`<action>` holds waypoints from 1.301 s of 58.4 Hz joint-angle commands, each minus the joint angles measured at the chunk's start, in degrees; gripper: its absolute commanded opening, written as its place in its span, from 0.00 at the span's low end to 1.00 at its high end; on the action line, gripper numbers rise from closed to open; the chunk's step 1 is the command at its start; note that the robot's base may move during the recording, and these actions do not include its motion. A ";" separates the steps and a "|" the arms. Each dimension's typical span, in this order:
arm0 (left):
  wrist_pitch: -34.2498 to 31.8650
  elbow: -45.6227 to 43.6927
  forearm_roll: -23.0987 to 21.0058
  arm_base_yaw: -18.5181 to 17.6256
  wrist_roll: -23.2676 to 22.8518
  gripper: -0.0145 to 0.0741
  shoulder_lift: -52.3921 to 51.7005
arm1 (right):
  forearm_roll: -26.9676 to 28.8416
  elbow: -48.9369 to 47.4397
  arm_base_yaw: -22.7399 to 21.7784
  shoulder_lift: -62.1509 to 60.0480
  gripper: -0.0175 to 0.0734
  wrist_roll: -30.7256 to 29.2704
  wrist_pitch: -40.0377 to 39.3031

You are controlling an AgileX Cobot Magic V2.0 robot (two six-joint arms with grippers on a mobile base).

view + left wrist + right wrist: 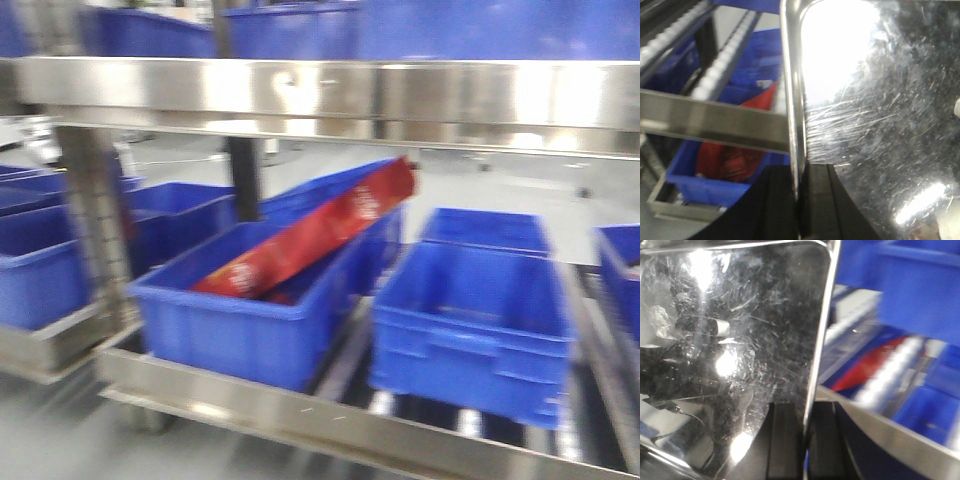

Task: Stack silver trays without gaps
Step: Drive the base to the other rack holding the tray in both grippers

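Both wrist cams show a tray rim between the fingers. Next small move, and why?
Probably carry it level and slowly with both grippers shut, no release yet. The left gripper and right gripper each clamp a thin rim of silver tray. No second tray is in view to stack on, and only blue bins and the rack's steel rail lie beyond.

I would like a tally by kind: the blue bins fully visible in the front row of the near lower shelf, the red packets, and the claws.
Blue bins: 2
Red packet: 1
Claws: 2, left claw and right claw, each shut on a silver tray rim
Total: 5
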 commanded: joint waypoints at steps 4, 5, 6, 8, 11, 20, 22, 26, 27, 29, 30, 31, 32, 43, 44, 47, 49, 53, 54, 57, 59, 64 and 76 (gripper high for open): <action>-2.14 -0.56 -1.36 -0.76 0.79 0.14 -0.66 | 1.86 -0.58 0.82 -0.73 0.11 -0.98 -4.02; -2.14 -0.56 -1.36 -0.76 0.79 0.14 -0.66 | 1.86 -0.58 0.82 -0.73 0.11 -0.98 -4.02; -2.14 -0.56 -1.36 -0.76 0.79 0.14 -0.66 | 1.86 -0.58 0.82 -0.73 0.11 -0.98 -4.02; -2.14 -0.56 -1.36 -0.76 0.79 0.14 -0.66 | 1.86 -0.58 0.82 -0.73 0.11 -0.98 -4.02; -2.14 -0.56 -1.36 -0.76 0.79 0.14 -0.66 | 1.86 -0.58 0.82 -0.73 0.11 -0.98 -4.02; -2.14 -0.56 -1.36 -0.76 0.79 0.14 -0.66 | 1.86 -0.58 0.82 -0.73 0.11 -0.98 -4.02; -2.14 -0.56 -1.36 -0.76 0.79 0.14 -0.66 | 1.86 -0.58 0.82 -0.73 0.11 -0.98 -4.02; -2.14 -0.56 -1.36 -0.76 0.79 0.14 -0.66 | 1.86 -0.58 0.82 -0.73 0.11 -0.98 -4.02; -2.14 -0.56 -1.36 -0.76 0.79 0.14 -0.66 | 1.86 -0.58 0.82 -0.73 0.11 -0.98 -4.02; -2.14 -0.56 -1.36 -0.76 0.79 0.14 -0.66 | 1.86 -0.58 0.82 -0.73 0.11 -0.98 -4.02; -2.14 -0.56 -1.36 -0.76 0.79 0.14 -0.66 | 1.86 -0.58 0.82 -0.73 0.11 -0.98 -4.02; -2.14 -0.56 -1.36 -0.76 0.79 0.14 -0.66 | 1.86 -0.58 0.82 -0.73 0.11 -0.98 -4.02; -2.14 -0.56 -1.36 -0.76 0.79 0.14 -0.66 | 1.86 -0.58 0.82 -0.73 0.11 -0.98 -4.02; -2.14 -0.56 -1.36 -0.76 0.79 0.14 -0.66 | 1.86 -0.58 0.82 -0.73 0.11 -0.98 -4.02; -2.14 -0.56 -1.36 -0.76 0.79 0.14 -0.66 | 1.86 -0.58 0.82 -0.73 0.11 -0.98 -4.02; -2.14 -0.56 -1.36 -0.76 0.79 0.14 -0.66 | 1.86 -0.58 0.82 -0.73 0.11 -0.98 -4.02; -2.14 -0.56 -1.36 -0.76 0.79 0.14 -0.66 | 1.86 -0.58 0.82 -0.73 0.11 -0.98 -4.02; -2.14 -0.56 -1.36 -0.76 0.79 0.14 -0.66 | 1.86 -0.58 0.82 -0.73 0.11 -0.98 -4.02; -2.14 -0.56 -1.36 -0.76 0.79 0.14 -0.66 | 1.86 -0.58 0.82 -0.73 0.11 -0.98 -4.02; -2.14 -0.56 -1.36 -0.76 0.79 0.14 -0.66 | 1.86 -0.58 0.82 -0.73 0.11 -0.98 -4.02; -2.14 -0.56 -1.36 -0.76 0.79 0.14 -0.66 | 1.86 -0.58 0.82 -0.73 0.11 -0.98 -4.02; -2.14 -0.56 -1.36 -0.76 0.79 0.14 -0.66 | 1.86 -0.58 0.82 -0.73 0.11 -0.98 -4.02; -2.14 -0.56 -1.36 -0.76 0.79 0.14 -0.66 | 1.86 -0.58 0.82 -0.73 0.11 -0.98 -4.02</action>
